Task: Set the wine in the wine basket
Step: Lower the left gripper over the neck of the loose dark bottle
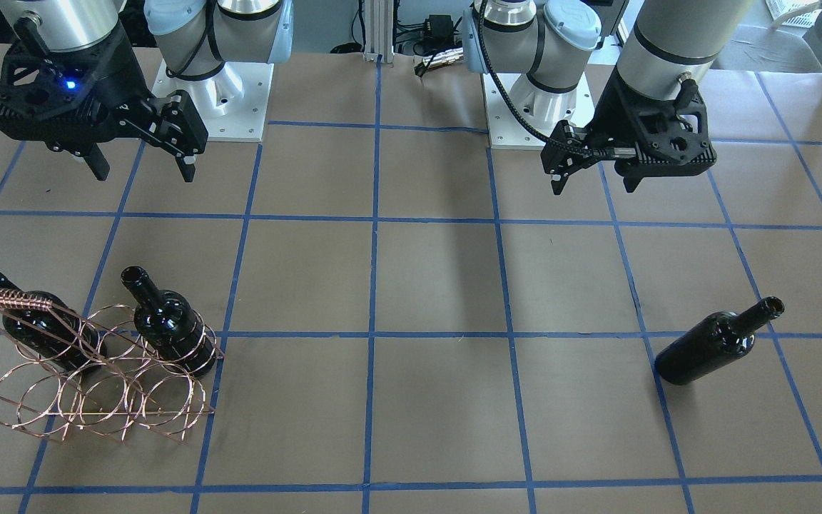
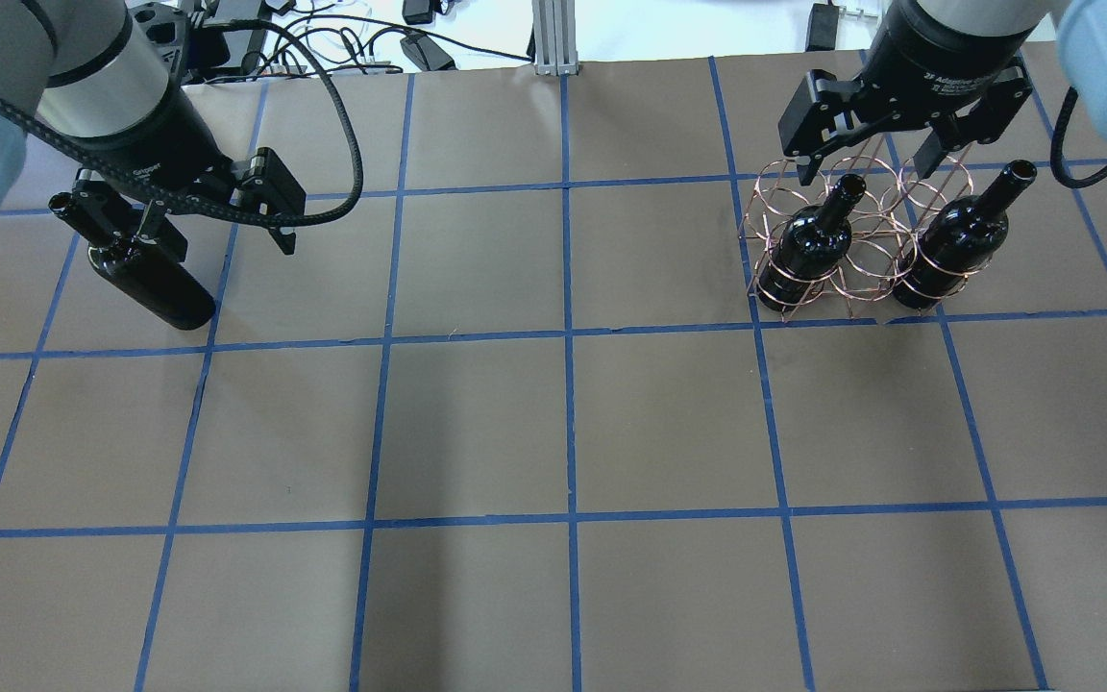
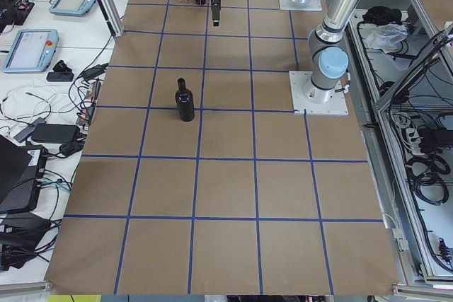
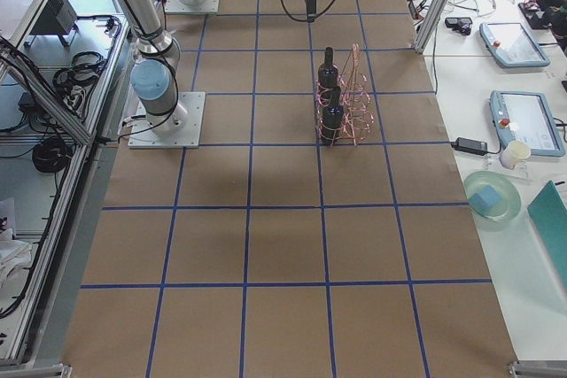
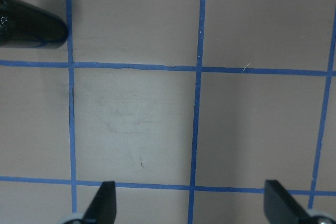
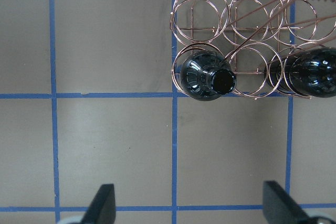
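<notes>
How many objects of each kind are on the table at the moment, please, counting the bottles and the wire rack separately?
Copper wire rack: 1
Black wine bottles: 3 (two in the rack, one apart on the table)
Total: 4

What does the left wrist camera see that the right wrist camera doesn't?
Left wrist only: one end of the loose wine bottle. Right wrist only: the copper wine basket holding two black bottles. Both: the brown table with blue tape lines, plus an open gripper at the bottom: the left gripper in one, the right gripper in the other.
</notes>
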